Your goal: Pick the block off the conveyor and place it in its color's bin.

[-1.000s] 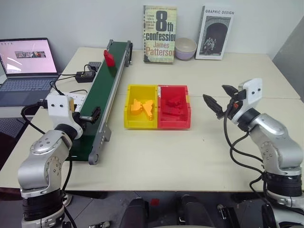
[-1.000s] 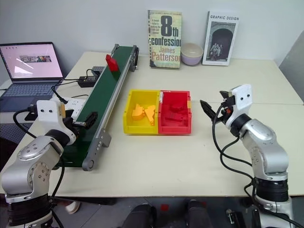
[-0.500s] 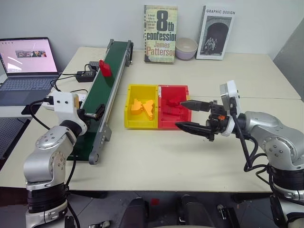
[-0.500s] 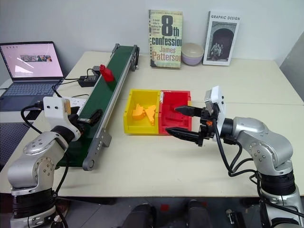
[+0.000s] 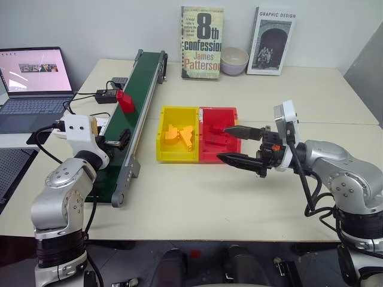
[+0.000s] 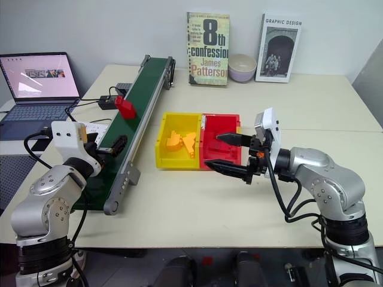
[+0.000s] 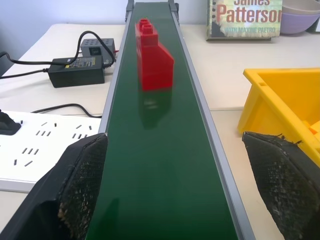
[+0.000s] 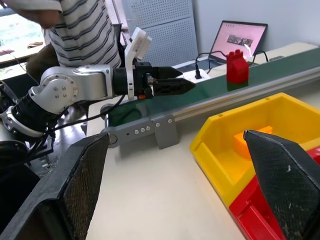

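The red block [image 5: 125,100] stands upright on the dark green conveyor [image 5: 147,70], about halfway along the belt. My left gripper [image 5: 123,140] is open near the belt's near end, a finger on each side of it. It points up the belt at the block [image 7: 152,55], which is well short of it. My right gripper [image 5: 222,143] is open and empty, pointing left. It hangs by the right front corner of the red bin [image 5: 216,110], which holds red pieces.
A yellow bin [image 5: 178,110] with orange-yellow blocks adjoins the red one on its left. Two books [image 5: 201,42] and a bowl [image 5: 233,60] stand at the back. A laptop [image 5: 33,78], a power adapter [image 5: 108,94] and a power strip [image 7: 40,145] lie left of the conveyor. A person [image 8: 75,30] in a striped shirt is behind my left arm.
The block has ridden down the belt toward my left gripper. My right gripper has swung in from the right side to point left at the red bin. The left gripper has stayed put.
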